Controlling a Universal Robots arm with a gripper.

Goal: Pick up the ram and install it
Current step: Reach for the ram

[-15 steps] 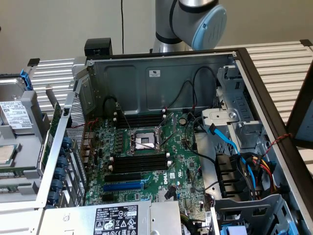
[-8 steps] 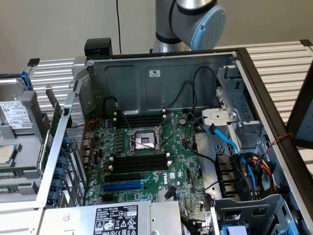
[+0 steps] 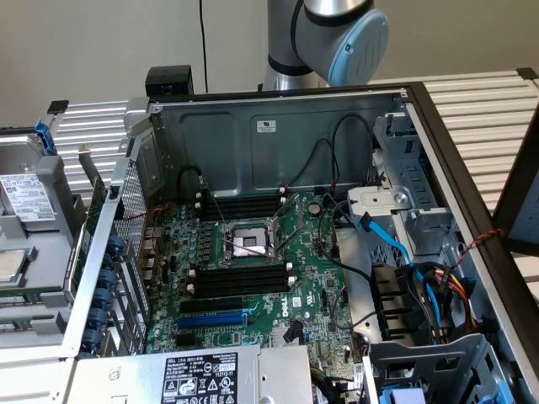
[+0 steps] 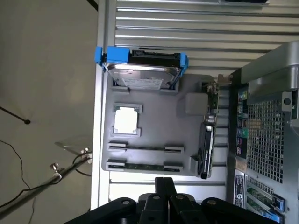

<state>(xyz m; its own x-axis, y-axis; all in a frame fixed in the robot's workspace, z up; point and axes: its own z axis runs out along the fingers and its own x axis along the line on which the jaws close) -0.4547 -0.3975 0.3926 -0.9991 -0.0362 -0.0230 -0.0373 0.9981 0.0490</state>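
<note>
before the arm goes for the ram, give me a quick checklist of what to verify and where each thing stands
1. Gripper free of load: ok, it is shut with nothing in it.
2. Jaws open for a grasp: not ok, they are closed.
3. Ram located: ok, it lies in a holder of the grey tray, on the side nearest the gripper.
4. Ram picked up: not ok, it sits in the tray, apart from the gripper.
5. Black slots on the motherboard free: ok, they look empty.
6. Slot latches open: cannot tell.
</note>
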